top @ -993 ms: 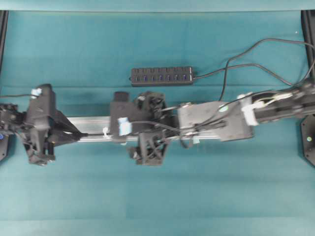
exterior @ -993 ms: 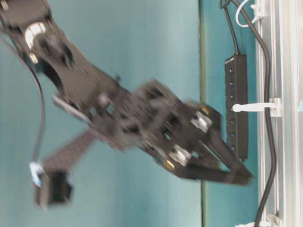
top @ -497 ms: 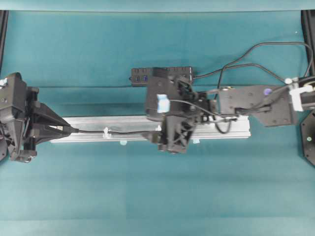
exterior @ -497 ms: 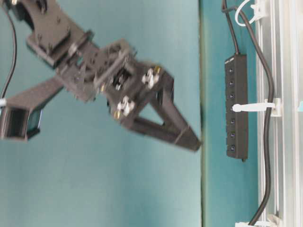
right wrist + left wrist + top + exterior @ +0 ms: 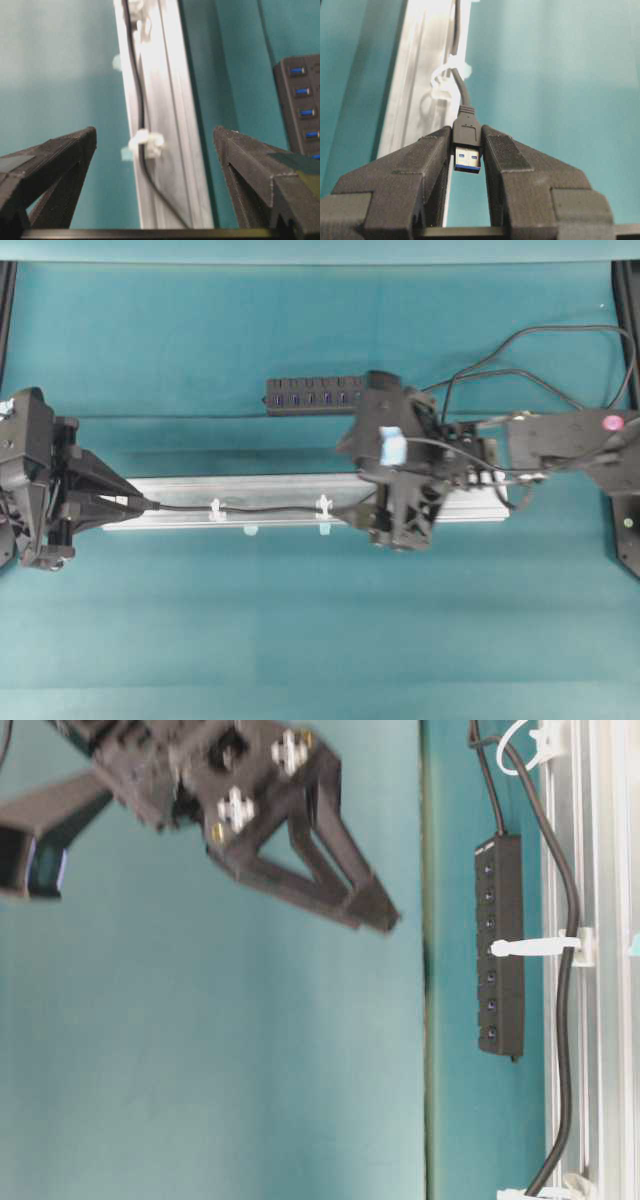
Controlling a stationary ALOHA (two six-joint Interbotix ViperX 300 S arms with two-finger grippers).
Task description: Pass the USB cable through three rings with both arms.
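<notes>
The USB cable [image 5: 265, 508] lies along the rail and runs through two white rings [image 5: 215, 510] [image 5: 323, 506]. My left gripper [image 5: 128, 502] holds its plug above the rail's left end. In the left wrist view the plug [image 5: 467, 142] is pinched between the pads of that gripper [image 5: 467, 150], with a ring [image 5: 447, 75] just beyond. My right gripper [image 5: 362, 472] hovers open over the rail's right part and holds nothing. Its fingers [image 5: 70, 155] stand wide apart around a ring [image 5: 145, 141] and the cable [image 5: 139, 90]. The table-level view shows three rings [image 5: 540, 947] [image 5: 530, 735] [image 5: 535, 1192].
The silver aluminium rail [image 5: 250, 490] crosses the middle of the teal table. Behind it lies a black multi-port hub [image 5: 310, 395] with blue sockets, whose cords loop off to the back right [image 5: 520, 350]. The right arm [image 5: 560, 440] reaches in from the right edge.
My right gripper has drawn back to the right along the rail, staying open. My left gripper pulled the plug leftward a second ago and has since held still; the cable lies straighter.
</notes>
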